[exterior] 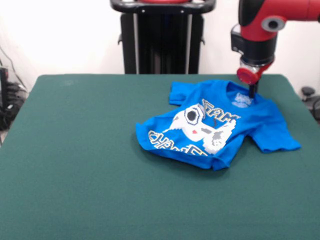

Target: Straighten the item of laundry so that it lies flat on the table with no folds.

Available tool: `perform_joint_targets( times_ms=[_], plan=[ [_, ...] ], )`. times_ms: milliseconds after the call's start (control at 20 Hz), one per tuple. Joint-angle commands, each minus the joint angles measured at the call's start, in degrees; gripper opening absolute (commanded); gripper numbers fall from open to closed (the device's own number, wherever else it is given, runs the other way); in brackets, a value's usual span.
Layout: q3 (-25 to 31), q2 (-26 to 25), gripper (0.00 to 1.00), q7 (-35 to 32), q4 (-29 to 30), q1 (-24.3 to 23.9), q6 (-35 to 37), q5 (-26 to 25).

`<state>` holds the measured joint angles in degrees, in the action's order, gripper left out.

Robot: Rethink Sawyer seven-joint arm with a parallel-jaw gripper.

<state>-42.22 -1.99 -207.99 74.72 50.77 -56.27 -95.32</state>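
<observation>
The item of laundry (220,122) is a bright blue T-shirt with a white controller print and yellow-outlined letters. It lies on the right half of the dark green table (85,160). Its lower part is bunched and folded under near the front left, so the lettering is crumpled. One sleeve spreads out to the right and the other points to the left. My gripper (253,93) comes straight down at the shirt's collar, with its dark tip touching the cloth by the neck label. The tip is too small to show how it stands.
A black stand (162,37) rises behind the table's far edge. Cables and dark gear lie off the table at the left edge (9,100), and a small dark object (307,92) sits off the right side.
</observation>
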Motion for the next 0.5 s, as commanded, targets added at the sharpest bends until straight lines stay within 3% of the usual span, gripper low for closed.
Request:
perform_joint_targets(
  times_ms=[50,150,200,500],
  plan=[
    [10.4,-4.0,0.0,-10.2,1.8,-0.3,-2.0,-1.0],
    [10.4,-4.0,0.0,-10.3,1.7,-0.3,-2.1,-1.2],
    [10.4,-4.0,1.0,-10.4,1.7,-0.3,-2.2,-1.3],
    [10.3,-4.3,1.0,-11.0,1.3,-0.2,-2.9,-2.3]
  ],
)
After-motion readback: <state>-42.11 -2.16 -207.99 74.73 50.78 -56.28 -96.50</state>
